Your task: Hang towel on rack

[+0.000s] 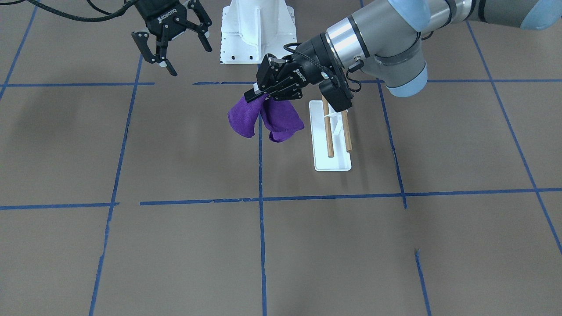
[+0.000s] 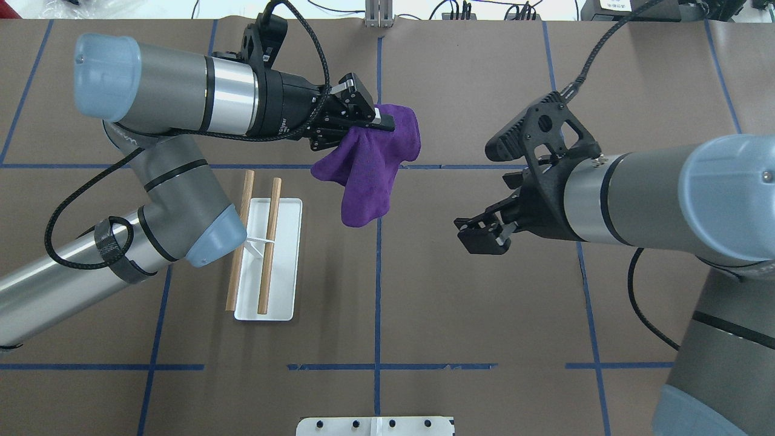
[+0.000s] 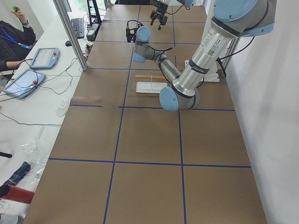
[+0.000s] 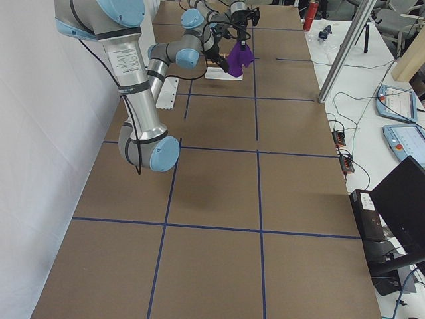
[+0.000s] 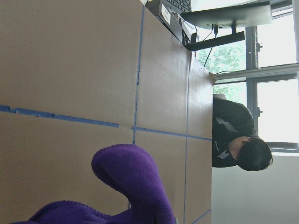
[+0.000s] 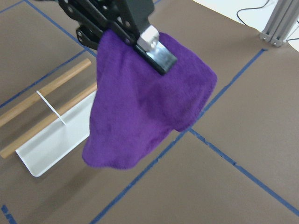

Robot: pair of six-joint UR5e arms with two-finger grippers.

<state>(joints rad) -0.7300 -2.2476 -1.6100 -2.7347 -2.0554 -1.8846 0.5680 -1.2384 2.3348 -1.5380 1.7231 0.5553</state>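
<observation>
The brown-papered table (image 2: 484, 303), marked off in squares by blue tape lines (image 2: 378, 290), takes up most of what you see. Over it reach the two grey arms. The left arm (image 2: 169, 103) bends back across its own side, with its forearm passing above the near end of the rack. The right arm (image 2: 666, 194) comes in level from the other side. A white bolted pedestal (image 1: 257, 30) stands at the robot's edge of the table. The rack (image 2: 284, 266) sits flat on the paper on the left arm's side; its white base carries two brown wooden rods (image 2: 265, 278) lying side by side, both bare. The purple towel (image 2: 369, 163) is up in the air, not on the rack. It hangs just beside the rack, toward the table's middle and a little farther from the robot, over a crossing of the tape lines, and droops in two soft lobes clear of the rods. The left gripper (image 2: 378, 123) is clenched on the towel's upper edge, its fingers pinching the cloth. The right gripper (image 1: 184, 55) hangs well apart from the towel with its fingers spread wide and nothing between them.
</observation>
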